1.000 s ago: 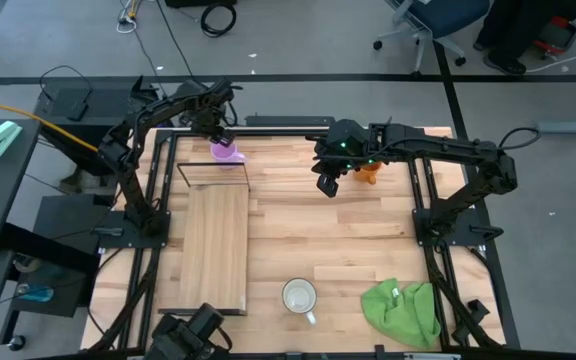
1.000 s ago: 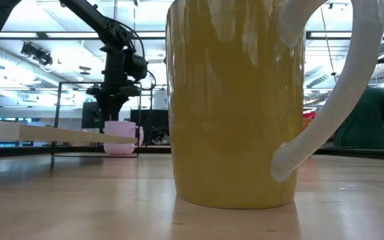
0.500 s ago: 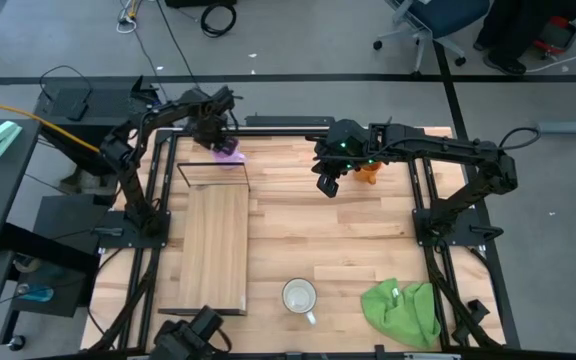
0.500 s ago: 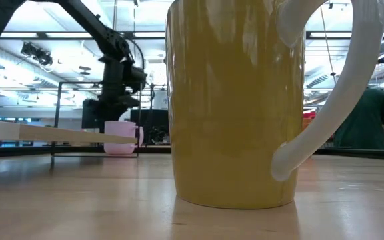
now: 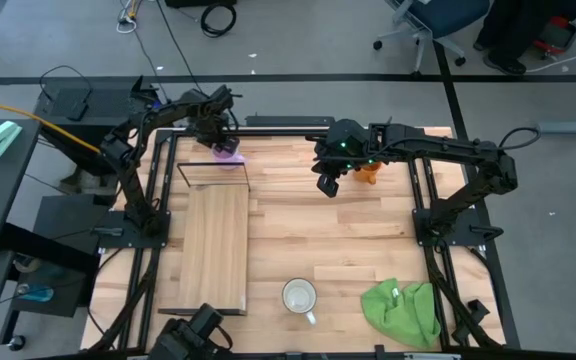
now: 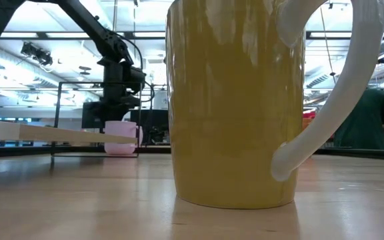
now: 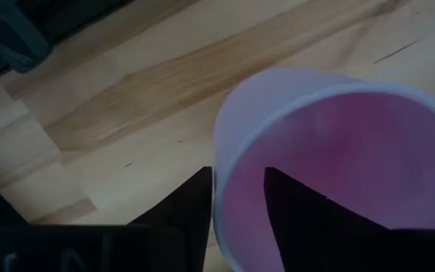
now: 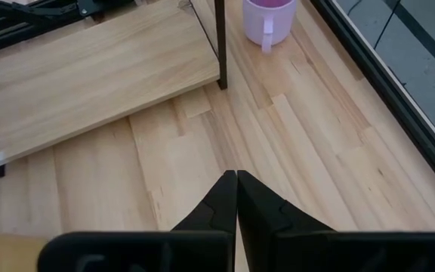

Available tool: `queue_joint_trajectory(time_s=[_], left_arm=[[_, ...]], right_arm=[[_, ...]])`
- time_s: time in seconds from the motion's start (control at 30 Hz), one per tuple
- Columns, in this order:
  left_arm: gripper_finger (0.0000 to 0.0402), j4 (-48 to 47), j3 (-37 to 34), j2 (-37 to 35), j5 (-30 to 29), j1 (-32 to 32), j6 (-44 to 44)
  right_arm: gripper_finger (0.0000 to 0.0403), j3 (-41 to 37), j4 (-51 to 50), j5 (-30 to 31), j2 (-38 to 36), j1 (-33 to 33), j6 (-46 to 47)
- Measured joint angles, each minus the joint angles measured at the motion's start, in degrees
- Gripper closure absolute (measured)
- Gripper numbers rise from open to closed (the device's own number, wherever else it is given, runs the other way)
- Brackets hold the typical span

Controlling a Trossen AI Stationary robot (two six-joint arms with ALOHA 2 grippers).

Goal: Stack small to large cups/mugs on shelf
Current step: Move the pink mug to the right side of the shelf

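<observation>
The light purple mug (image 5: 232, 153) stands upright on the tabletop just beyond the shelf's far end. My left gripper (image 5: 224, 141) points straight down over it. In the left wrist view one finger (image 7: 189, 205) is outside the mug's wall and the other (image 7: 293, 219) is inside the mug. The orange mug (image 5: 370, 172) stands at the far right, partly hidden by my right arm. My right gripper (image 5: 327, 184) hangs shut above the table beside it. The white mug (image 5: 299, 296) stands near the front edge. The shelf (image 5: 216, 245) lies along the left. My left gripper straddles the purple mug's rim (image 7: 219, 177) from above, one finger inside and one outside. A gap shows between the inner finger and the wall. I cannot tell whether the outer finger touches the wall. The mug stands on the table.
A green cloth (image 5: 403, 310) lies bunched at the near right corner. The shelf's black wire frame (image 8: 220, 45) rises at its far end, next to the purple mug (image 8: 266, 17). Bare tabletop lies in the middle. A person (image 6: 372, 113) shows in the room behind.
My left gripper has come straight down onto the purple mug, from just above its rim to level with it. The mug has stayed where it was. My right arm has kept still.
</observation>
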Motion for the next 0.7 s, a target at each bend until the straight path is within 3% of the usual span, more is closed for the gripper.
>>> queue_joint_trajectory(time_s=[0.7], left_arm=[[0.039,-0.09,0.0,-4.01,-0.03,-1.54,0.32]], right_arm=[[0.0385,-0.02,-0.39,-0.01,0.0,0.04,-0.3]])
